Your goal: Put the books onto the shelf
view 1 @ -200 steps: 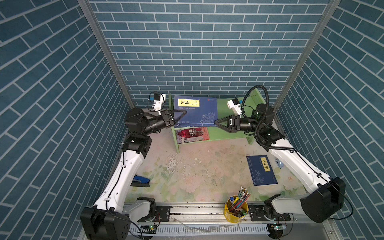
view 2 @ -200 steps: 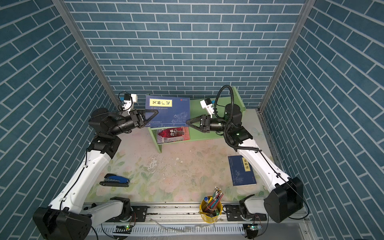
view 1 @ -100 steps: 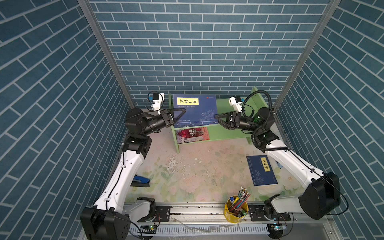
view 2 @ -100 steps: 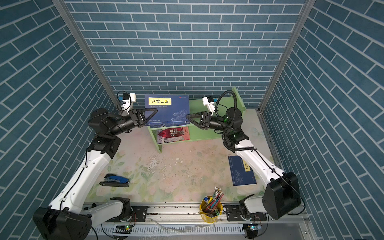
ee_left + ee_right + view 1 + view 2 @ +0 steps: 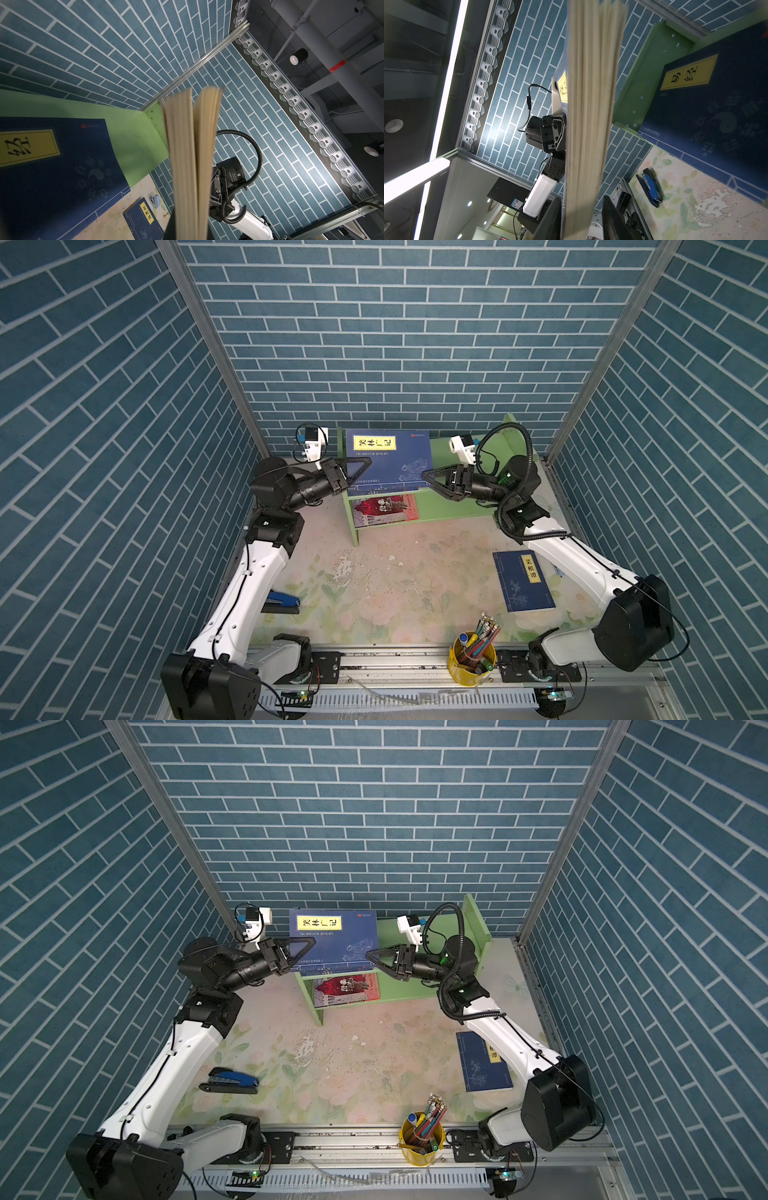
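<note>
Blue stapler (image 5: 282, 603) lies flat at eight o'clock on the worn, flowery table mat (image 5: 395, 572). At five o'clock a yellow cup (image 5: 471, 659) stuffed with pens and pencils stands upright beside the front metal rail (image 5: 395, 659). Teal brick walls (image 5: 395, 344) box it all in.

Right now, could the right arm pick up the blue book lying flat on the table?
Probably not yet. The right gripper straddles the raised book that the left gripper holds over the shelf. The table book lies uncovered beside that arm, so after letting go it looks reachable.
</note>
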`<control>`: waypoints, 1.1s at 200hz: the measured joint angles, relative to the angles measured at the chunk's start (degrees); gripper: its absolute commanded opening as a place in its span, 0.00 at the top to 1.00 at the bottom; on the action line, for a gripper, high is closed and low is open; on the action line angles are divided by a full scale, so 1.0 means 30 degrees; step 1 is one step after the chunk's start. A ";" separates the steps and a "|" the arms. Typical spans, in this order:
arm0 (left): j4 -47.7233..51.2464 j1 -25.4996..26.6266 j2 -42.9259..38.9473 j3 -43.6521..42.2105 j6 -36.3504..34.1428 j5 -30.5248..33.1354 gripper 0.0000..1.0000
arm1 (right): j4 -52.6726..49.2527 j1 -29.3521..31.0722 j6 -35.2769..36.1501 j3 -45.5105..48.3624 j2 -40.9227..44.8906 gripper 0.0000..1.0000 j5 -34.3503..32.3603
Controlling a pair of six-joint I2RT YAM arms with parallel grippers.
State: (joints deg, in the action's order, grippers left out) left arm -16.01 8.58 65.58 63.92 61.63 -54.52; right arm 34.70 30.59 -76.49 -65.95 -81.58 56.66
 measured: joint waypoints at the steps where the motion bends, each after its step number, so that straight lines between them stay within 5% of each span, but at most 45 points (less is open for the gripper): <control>1: 0.0015 0.0000 0.0000 0.0000 0.0000 0.0007 1.00 | 0.0007 0.0007 0.0000 -0.0007 -0.0022 0.72 -0.0007; 91: 0.0459 -0.0015 0.0007 -0.0036 -0.0270 0.0313 0.99 | -0.0080 0.0182 -0.0372 -0.0430 -0.0240 0.99 -0.0117; 116: 0.0627 -0.0015 0.0007 -0.0036 -0.0342 0.0408 0.61 | -0.0328 0.0182 -0.0364 -0.0517 -0.0277 1.00 -0.0087; 128: 0.0750 -0.0029 0.0000 -0.0036 -0.0452 0.0452 0.50 | -0.0495 0.0182 -0.0364 -0.0685 -0.0350 1.00 -0.0087; 220: 0.9114 -0.0984 -0.1574 0.2222 -0.7067 0.1428 0.30 | -0.4801 -0.0838 0.0918 -0.2506 -0.0415 1.00 0.0364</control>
State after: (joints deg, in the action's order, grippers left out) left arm 11.33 5.63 60.86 70.59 40.42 -50.24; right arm 20.29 28.08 -73.73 -73.47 -82.83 57.76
